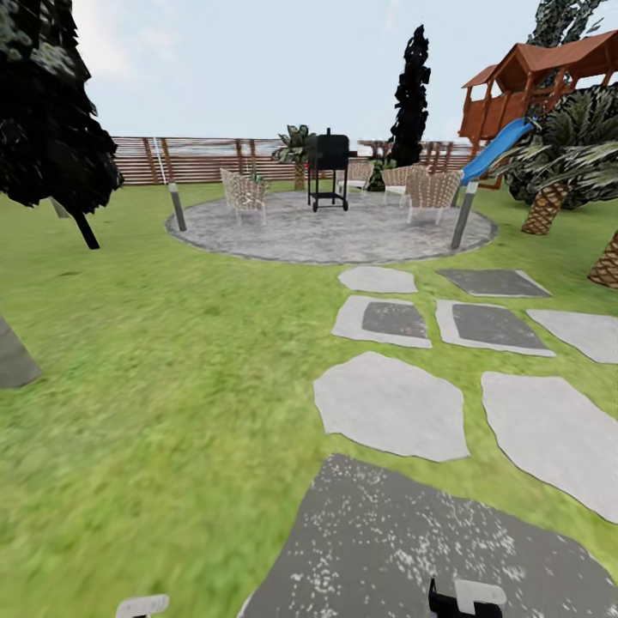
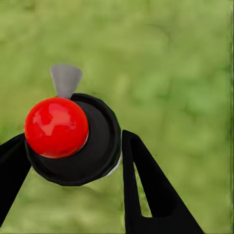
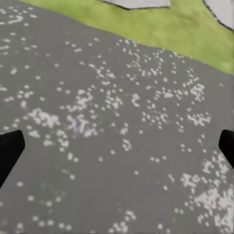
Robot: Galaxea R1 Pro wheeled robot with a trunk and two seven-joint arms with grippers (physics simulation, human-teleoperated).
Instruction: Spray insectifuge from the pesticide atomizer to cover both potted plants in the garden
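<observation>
In the left wrist view, the pesticide atomizer (image 2: 92, 146) shows its round black cap, a shiny red ball on top and a short grey nozzle. My left gripper (image 2: 73, 148) is shut on it, with black fingers (image 2: 146, 185) pressed against both sides of the cap over grass. My right gripper (image 3: 117, 146) is open, its fingertips far apart above a dark speckled stone (image 3: 112, 107). Both wrists peek in at the head view's lower edge, left (image 1: 142, 605) and right (image 1: 468, 596). The garden lawn (image 1: 172, 386) stretches ahead. The potted plants are near the grill and chairs.
Grey stepping stones (image 1: 390, 403) lead to a round paved patio (image 1: 326, 232) with a black grill (image 1: 328, 167), wicker chairs (image 1: 245, 193) and two posts (image 1: 463, 215). A slatted fence (image 1: 197, 159) runs behind. A dark tree (image 1: 51, 129) stands left; palms (image 1: 549, 197) and a playset slide (image 1: 493, 150) stand right.
</observation>
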